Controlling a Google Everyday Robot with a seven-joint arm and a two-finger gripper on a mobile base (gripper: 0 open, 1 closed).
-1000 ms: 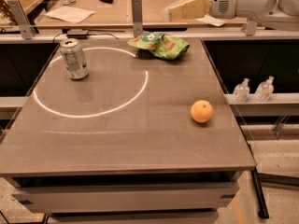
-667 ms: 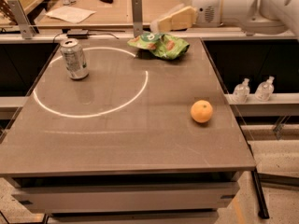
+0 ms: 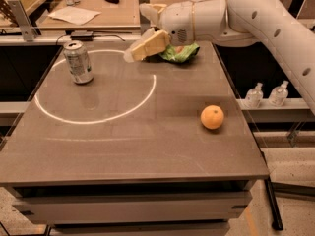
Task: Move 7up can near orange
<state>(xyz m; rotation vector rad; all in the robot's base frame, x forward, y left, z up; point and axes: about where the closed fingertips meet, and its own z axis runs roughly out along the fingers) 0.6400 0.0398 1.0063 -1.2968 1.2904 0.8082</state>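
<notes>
The silvery 7up can [image 3: 78, 62] stands upright at the far left of the grey table, inside a bright ring of light. The orange [image 3: 212, 117] lies on the table's right side, well apart from the can. My gripper [image 3: 135, 50] hangs above the far middle of the table, reaching leftward from the white arm [image 3: 256, 18]. It is to the right of the can and above its height, holding nothing I can see.
A green snack bag [image 3: 181, 53] lies at the table's far edge, partly behind the gripper. Two small bottles [image 3: 268, 93] stand on a shelf to the right. A desk with papers [image 3: 74, 14] is behind the table.
The arm has swung in from the upper right toward the left and lower, bringing the gripper over the table's far middle, closer to the can. Can and orange have not moved.
</notes>
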